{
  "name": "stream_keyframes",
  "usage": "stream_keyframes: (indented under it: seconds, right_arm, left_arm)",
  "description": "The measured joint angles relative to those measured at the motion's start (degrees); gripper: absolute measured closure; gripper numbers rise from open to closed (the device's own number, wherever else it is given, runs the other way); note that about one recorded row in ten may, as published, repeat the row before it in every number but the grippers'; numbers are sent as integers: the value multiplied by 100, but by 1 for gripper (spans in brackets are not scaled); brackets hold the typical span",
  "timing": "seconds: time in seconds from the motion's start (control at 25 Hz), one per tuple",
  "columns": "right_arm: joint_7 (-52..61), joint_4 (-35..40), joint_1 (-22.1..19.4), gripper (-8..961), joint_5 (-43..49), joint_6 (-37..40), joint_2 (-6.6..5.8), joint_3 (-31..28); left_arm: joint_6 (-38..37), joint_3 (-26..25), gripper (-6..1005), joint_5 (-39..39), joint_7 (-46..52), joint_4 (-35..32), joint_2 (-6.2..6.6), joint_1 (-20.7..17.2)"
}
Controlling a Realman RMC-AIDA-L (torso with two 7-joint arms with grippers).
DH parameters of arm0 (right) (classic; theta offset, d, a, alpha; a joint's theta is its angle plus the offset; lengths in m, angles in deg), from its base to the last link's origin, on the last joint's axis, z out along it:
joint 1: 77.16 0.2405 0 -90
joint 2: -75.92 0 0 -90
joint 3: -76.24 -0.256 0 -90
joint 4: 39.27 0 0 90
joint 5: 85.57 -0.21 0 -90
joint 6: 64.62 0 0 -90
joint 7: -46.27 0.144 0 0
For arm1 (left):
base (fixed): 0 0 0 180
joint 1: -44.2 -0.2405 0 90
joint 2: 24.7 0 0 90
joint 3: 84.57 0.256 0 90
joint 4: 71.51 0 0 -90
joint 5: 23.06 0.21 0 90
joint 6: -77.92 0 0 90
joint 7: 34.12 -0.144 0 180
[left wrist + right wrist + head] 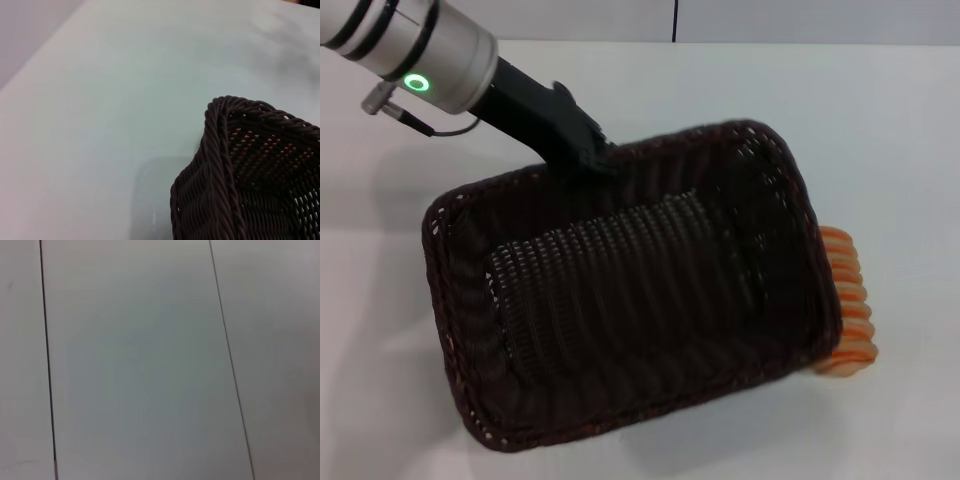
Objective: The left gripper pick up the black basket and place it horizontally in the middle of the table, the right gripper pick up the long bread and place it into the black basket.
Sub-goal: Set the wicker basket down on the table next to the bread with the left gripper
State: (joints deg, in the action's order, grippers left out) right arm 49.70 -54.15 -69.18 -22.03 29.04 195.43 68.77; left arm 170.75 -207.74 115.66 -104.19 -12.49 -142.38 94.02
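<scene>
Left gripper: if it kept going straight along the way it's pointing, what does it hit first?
The left gripper already sits at the far rim of the black basket. Going on, it would likely meet the basket's woven floor first, though depth is unclear.

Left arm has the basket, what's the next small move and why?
Probably lower it flat onto the table, clear of the long bread. The left gripper holds the black basket by its far rim, tilted, its right end hiding part of the bread.
</scene>
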Motion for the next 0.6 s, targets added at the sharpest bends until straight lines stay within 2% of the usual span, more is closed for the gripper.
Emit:
stream_keyframes:
  seconds: [0.32, 0.6]
  right_arm:
    - [0, -15, -8, 108, 7, 12, 9, 19]
    - [0, -15, -35, 109, 4, 12, 11, 46]
  left_arm:
    - [542, 55, 785, -60, -789, -334, -6, 388]
    - [499, 199, 748, -85, -1301, -555, -48, 515]
